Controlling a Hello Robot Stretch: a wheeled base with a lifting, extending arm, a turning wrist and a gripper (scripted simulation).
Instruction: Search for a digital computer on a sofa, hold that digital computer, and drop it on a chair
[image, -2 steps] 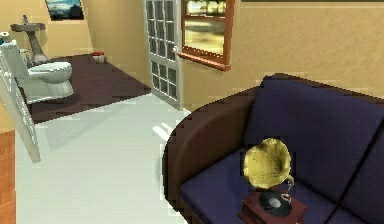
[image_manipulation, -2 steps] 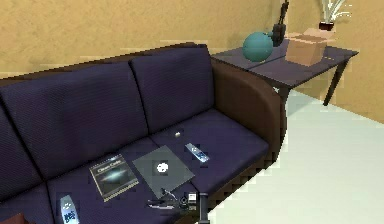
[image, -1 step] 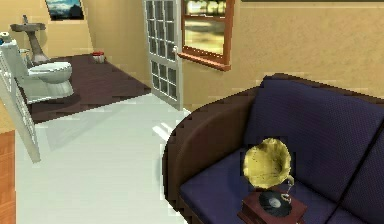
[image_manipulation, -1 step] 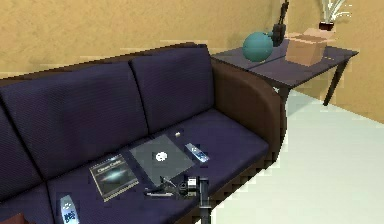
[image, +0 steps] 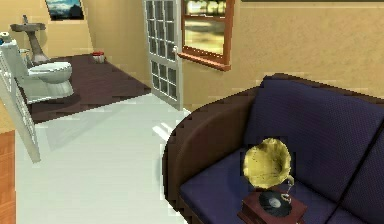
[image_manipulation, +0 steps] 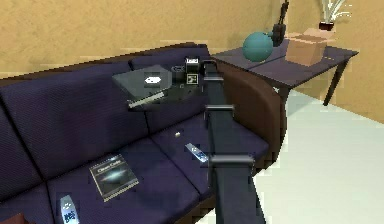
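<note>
Holding: the gripper (image_manipulation: 172, 72) had the digital computer (image_manipulation: 143, 84) at its far end. It was a flat grey slab with a round mark on its lid, and it hung in front of the backrest, clear of the seat cushions as far as I could judge.
Fingers: how wide they stood could not be told.
Arm: the arm (image_manipulation: 222, 130) reached out across the seat, close beside the brown armrest (image_manipulation: 258, 108).
Step in hand: carrying, in my judgement. The pick looked done and the drop on a chair was not yet done.
How to do it well: lift a little more before pulling the arm back, so the slab's low corner does not catch the cushions. Draw it in slowly and turn the base gently, because a wide flat thing gripped at one edge could swing or slip.
Risk: the armrest and the side table (image_manipulation: 345, 58) were near the path of the arm.
Surface: the sofa (image_manipulation: 40, 120) was dark blue with a brown frame. On its seat lay a book (image_manipulation: 113, 177) and two remotes, one near the arm (image_manipulation: 196, 152) and one near the bottom edge (image_manipulation: 68, 209).
Side table: it carried a teal ball (image_manipulation: 258, 46) and a cardboard box (image_manipulation: 308, 48).
Forward view: a gramophone (image: 268, 175) with a golden horn stood on the sofa seat.
Room: the floor (image: 100, 150) was pale and the walls tan. A white glazed door (image: 162, 50) stood beside an opening to a room with a toilet (image: 52, 78).
</note>
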